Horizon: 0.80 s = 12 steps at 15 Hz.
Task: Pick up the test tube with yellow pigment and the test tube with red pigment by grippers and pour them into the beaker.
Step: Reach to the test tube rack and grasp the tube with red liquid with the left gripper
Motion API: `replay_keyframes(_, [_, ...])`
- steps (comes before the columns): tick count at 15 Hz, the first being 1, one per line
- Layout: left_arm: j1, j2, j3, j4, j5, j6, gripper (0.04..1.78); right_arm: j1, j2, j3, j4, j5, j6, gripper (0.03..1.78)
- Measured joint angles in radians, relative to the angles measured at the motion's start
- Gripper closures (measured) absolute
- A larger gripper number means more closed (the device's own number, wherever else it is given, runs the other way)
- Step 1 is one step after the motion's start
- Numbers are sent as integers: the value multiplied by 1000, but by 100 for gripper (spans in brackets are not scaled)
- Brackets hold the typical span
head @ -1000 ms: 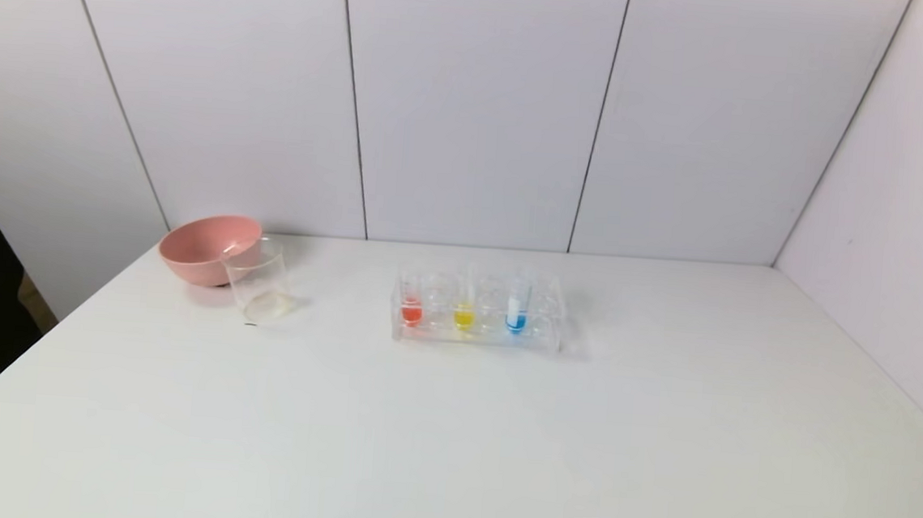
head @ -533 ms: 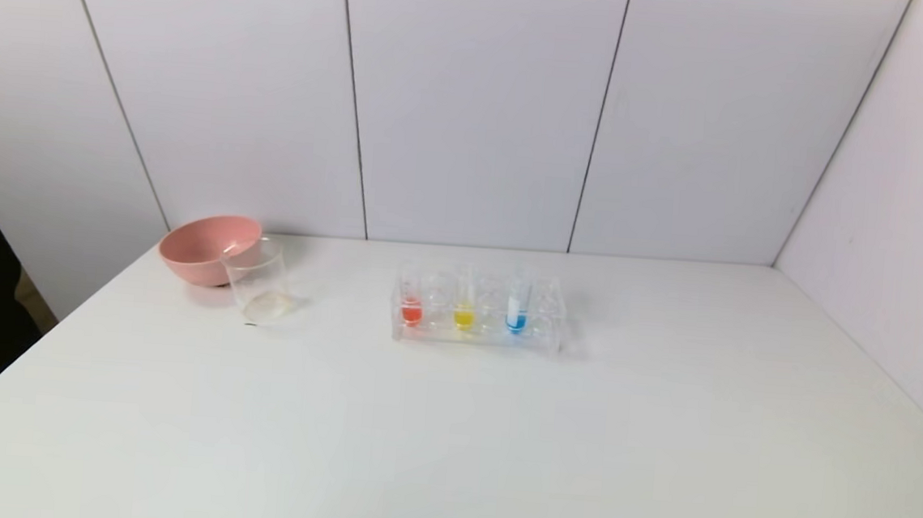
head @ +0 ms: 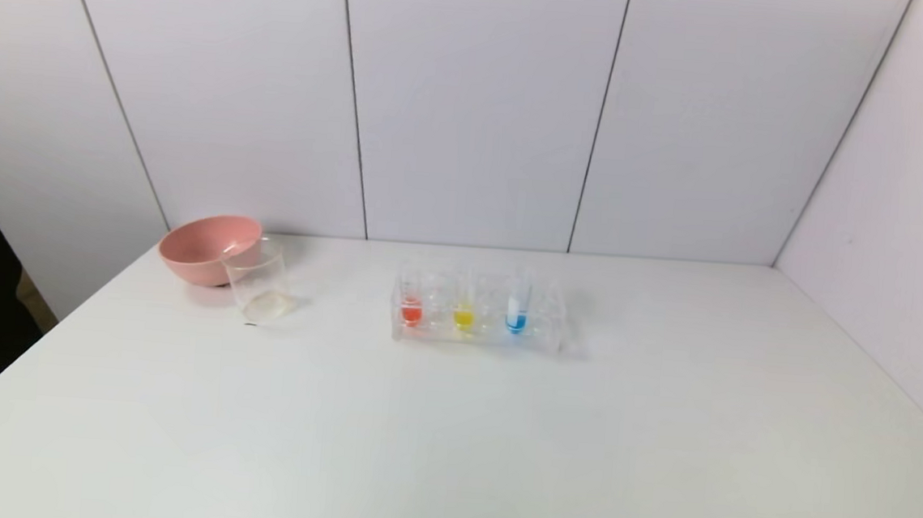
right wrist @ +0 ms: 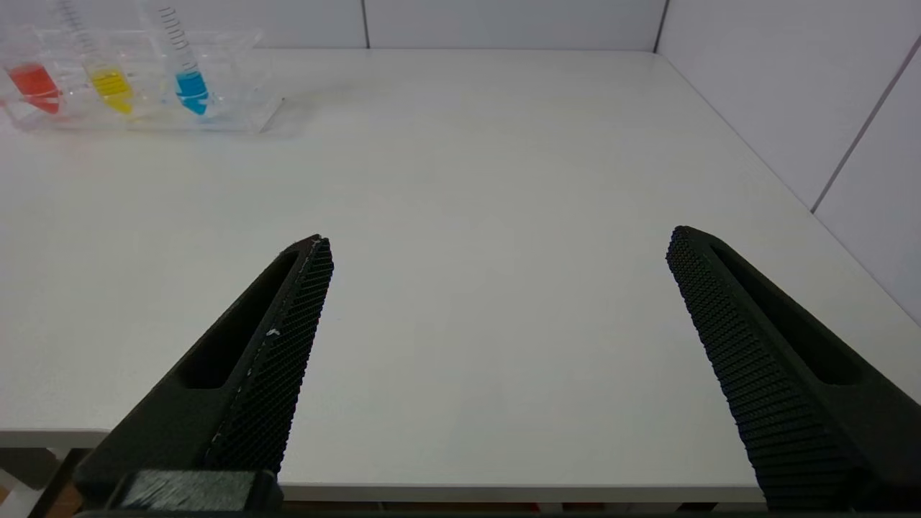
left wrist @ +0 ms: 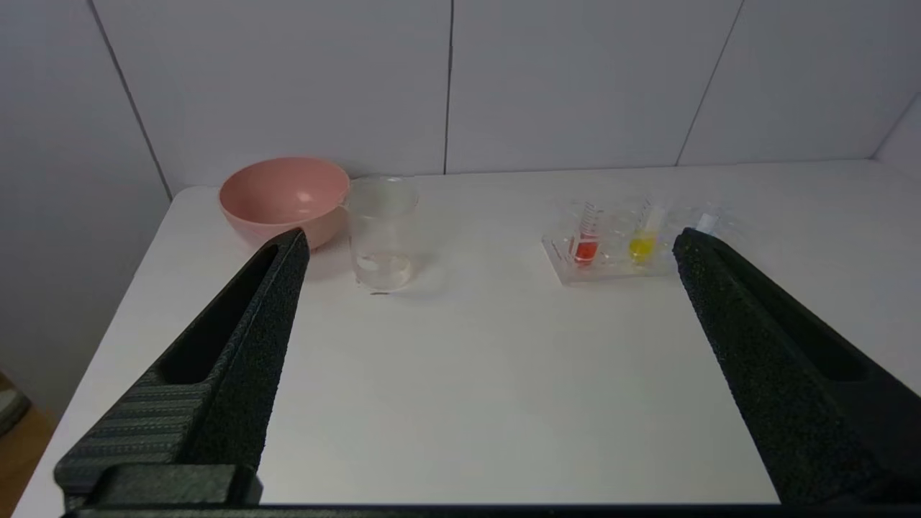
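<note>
Here: left gripper (left wrist: 489, 244) spread wide, jaws apart and holding nothing, poised at the near edge of the table (left wrist: 468, 374), well short of everything on it. Seen between its two black fingers (left wrist: 237, 345): beaker (left wrist: 381, 234) upright, standing free, closer to the left finger's tip, clear with only a pale trace at the bottom. Just behind and beside the beaker, toward the wall: pink bowl (left wrist: 284, 198), the two touching or nearly so, cannot tell which. Closer to the right finger's tip: rack (left wrist: 611, 248), with red tube (left wrist: 586, 237) and yellow tube (left wrist: 642, 234) standing in it, both well apart from the jaws. Blue tube mostly hidden behind that right finger.

Right gripper (right wrist: 496, 244) likewise spread wide and holding nothing, at the near edge on the right side of the table (right wrist: 504, 180). Nothing between its fingers (right wrist: 266, 360) but bare tabletop. Far off beyond the left finger: rack (right wrist: 230, 93), carrying red tube (right wrist: 32, 83), yellow tube (right wrist: 108, 79) and blue tube (right wrist: 188, 79) in a row, slightly tilted.

From the head camera: neither arm visible. Rack (head: 542, 321) near the table's (head: 448, 453) middle, toward the back wall; red tube (head: 411, 304) leftmost, yellow tube (head: 464, 308) next, blue tube (head: 516, 310) after it, empty slots between. Beaker (head: 258, 281) and bowl (head: 201, 247) well to the left of the rack.
</note>
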State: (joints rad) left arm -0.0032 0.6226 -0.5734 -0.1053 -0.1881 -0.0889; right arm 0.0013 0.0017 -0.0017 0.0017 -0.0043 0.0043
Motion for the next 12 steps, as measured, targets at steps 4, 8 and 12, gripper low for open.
replay_keyframes(4, [-66,229,-37,-161,-17,3,5,0,0,0,0,0,0,11])
replay_keyframes(8, [-133,436,-47,-306,-14,6,5,0,0,0,0,0,0,11])
replay_keyframes(12, [-208,631,-55,-455,-5,20,5,0,0,0,0,0,0,11])
